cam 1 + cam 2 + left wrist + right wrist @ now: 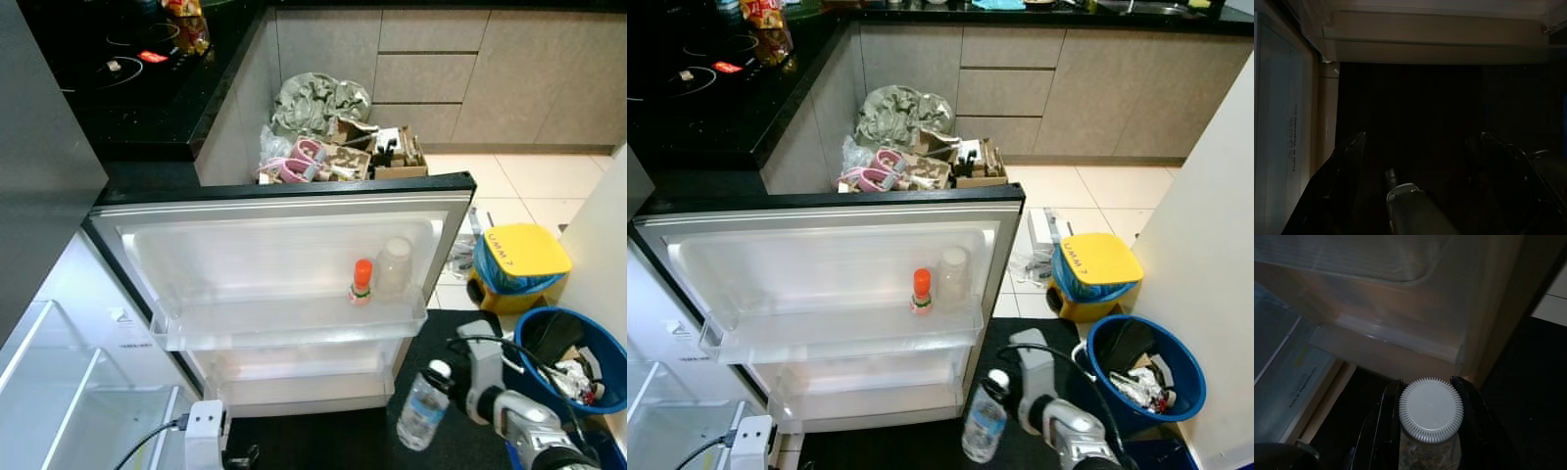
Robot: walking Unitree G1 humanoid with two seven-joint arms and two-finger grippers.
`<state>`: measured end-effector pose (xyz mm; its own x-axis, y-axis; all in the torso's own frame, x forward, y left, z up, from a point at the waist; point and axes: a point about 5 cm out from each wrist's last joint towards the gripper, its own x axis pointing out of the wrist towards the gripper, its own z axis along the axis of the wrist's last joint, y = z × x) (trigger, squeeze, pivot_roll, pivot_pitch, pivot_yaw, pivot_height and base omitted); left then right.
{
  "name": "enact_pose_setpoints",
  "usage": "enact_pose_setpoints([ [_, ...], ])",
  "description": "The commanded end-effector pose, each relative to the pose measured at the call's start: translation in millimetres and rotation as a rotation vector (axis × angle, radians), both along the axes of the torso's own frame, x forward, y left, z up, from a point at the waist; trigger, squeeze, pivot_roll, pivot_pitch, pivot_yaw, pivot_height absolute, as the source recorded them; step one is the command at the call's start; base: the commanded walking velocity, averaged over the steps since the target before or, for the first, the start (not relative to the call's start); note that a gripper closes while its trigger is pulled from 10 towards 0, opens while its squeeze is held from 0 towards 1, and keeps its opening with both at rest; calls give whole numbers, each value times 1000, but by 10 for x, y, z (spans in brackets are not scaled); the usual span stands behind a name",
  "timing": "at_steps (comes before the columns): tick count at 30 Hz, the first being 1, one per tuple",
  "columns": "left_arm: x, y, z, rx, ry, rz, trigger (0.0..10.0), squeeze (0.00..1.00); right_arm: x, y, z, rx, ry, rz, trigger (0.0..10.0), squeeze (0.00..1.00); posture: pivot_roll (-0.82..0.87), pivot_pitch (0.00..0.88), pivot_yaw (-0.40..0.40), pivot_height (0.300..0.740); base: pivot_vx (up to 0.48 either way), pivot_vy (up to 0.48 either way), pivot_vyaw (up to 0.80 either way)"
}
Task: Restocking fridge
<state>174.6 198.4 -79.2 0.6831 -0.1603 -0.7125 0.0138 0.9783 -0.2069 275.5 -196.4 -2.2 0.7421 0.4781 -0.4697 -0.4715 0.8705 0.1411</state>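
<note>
Right gripper [453,384] clamps the clear plastic water bottle with white ribbed cap [424,406], fingers either side of its neck, low beside the open white fridge door's [294,255] outer edge. Risk: neck-only hold may let the bottle swing and strike the clear door shelf [294,326], toppling the small orange-capped bottle [361,282]. Right arm reaches forward, low. Left gripper [1420,161] idle, fingers spread.
</note>
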Motion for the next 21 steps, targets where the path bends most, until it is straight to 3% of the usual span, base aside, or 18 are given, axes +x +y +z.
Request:
enact_pose_setpoints([
  [1, -34, 65, -4, 9, 5, 13, 10000, 0, -3, 1, 6, -6, -10, 16, 10000, 0, -20, 55, 15, 725, 0, 0, 0],
  [8, -71, 41, -22, -3, 10, 13, 10000, 0, 35, 46, 63, 4, -41, 76, 10000, 0, -17, 56, 11, 695, 0, 0, 0],
  [21, -105, -24, -47, -20, 21, 5, 10000, 0, 24, 273, 78, 59, -70, 195, 10000, 0, -22, 63, 10, 625, 0, 0, 0],
])
